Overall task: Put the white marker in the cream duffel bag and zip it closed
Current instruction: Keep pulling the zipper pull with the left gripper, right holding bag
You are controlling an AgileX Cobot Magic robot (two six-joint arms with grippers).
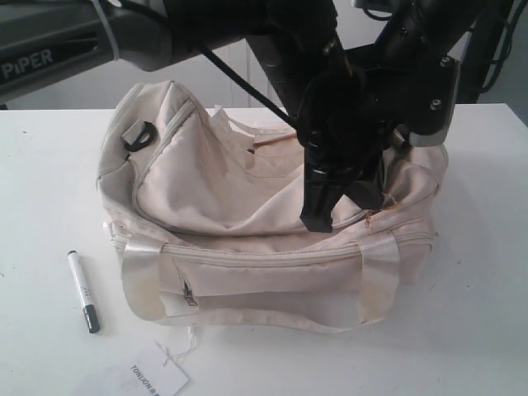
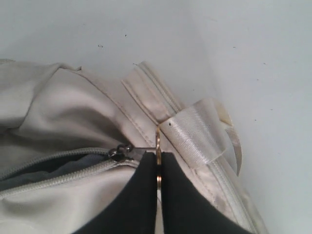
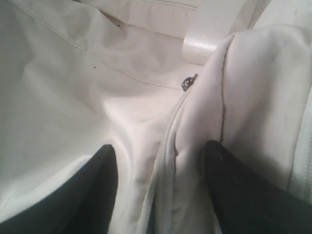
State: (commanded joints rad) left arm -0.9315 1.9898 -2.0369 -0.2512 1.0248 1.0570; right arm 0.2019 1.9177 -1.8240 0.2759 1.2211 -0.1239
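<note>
The cream duffel bag (image 1: 247, 198) lies on the white table, its top zip partly open. The white marker (image 1: 83, 290) rests on the table left of the bag, outside it and away from both grippers. In the left wrist view my left gripper (image 2: 158, 163) is shut on the brass zipper pull (image 2: 158, 144), just beside the grey slider (image 2: 119, 151) and a satin handle (image 2: 195, 134). My right gripper (image 3: 161, 185) is open, its fingers (image 3: 97, 185) spread either side of a fold of bag fabric and zip. Both dark wrists crowd over the bag's right end (image 1: 338, 148).
A white paper tag (image 1: 148, 379) on a string lies at the table's front edge below the bag. A black strap ring (image 1: 139, 136) sits at the bag's left end. Bare white table (image 1: 478, 272) stretches right of the bag.
</note>
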